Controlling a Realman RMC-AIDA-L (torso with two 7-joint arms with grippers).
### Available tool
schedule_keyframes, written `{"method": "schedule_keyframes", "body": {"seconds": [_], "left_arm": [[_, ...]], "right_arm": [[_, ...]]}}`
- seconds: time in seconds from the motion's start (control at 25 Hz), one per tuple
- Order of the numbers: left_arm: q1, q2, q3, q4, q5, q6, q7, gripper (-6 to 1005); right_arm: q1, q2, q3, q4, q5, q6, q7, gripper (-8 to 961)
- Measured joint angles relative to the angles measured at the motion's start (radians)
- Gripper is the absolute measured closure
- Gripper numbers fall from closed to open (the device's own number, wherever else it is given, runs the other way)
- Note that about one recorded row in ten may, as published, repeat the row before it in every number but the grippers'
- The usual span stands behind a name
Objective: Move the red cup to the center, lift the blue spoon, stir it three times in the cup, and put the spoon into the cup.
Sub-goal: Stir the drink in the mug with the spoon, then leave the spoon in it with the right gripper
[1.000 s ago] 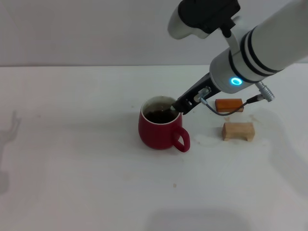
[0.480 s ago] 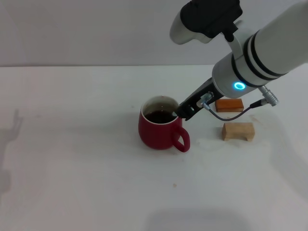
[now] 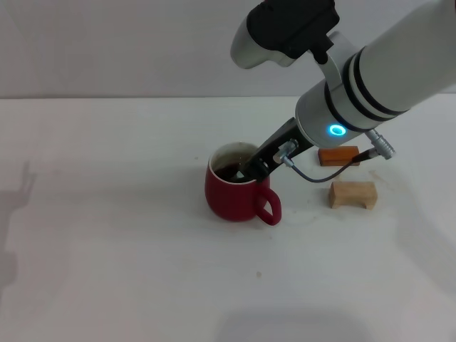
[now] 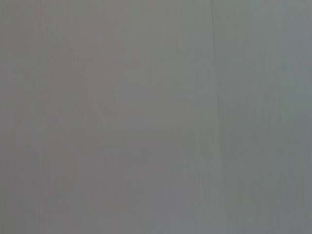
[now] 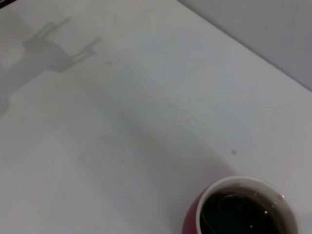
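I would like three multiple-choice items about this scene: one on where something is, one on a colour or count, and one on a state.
1. Where is the right hand?
A. over the red cup's mouth
B. flat on the table by the blocks
C. behind the cup, far from it

2. How many small blocks lie on the table?
A. one
B. two
C. four

3. What is the state of the red cup?
A. tipped on its side
B. upright and empty
C. upright with dark liquid

Answers:
1 A: the right hand reaches down to the rim of the red cup.
2 B: an orange-brown block and a tan wooden block lie on the cup's right.
3 C: the cup stands upright, dark liquid inside.
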Motion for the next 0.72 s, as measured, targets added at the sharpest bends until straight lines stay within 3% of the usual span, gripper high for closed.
{"method": "schedule_keyframes", "body": {"seconds": [0.72], "left_arm": [[-0.013, 0.002, 0.0, 0.005, 0.001, -0.002, 0.0, 147]], "right_arm": [[0.011, -0.004, 0.033, -0.053, -0.071, -0.047, -0.011, 827]]}}
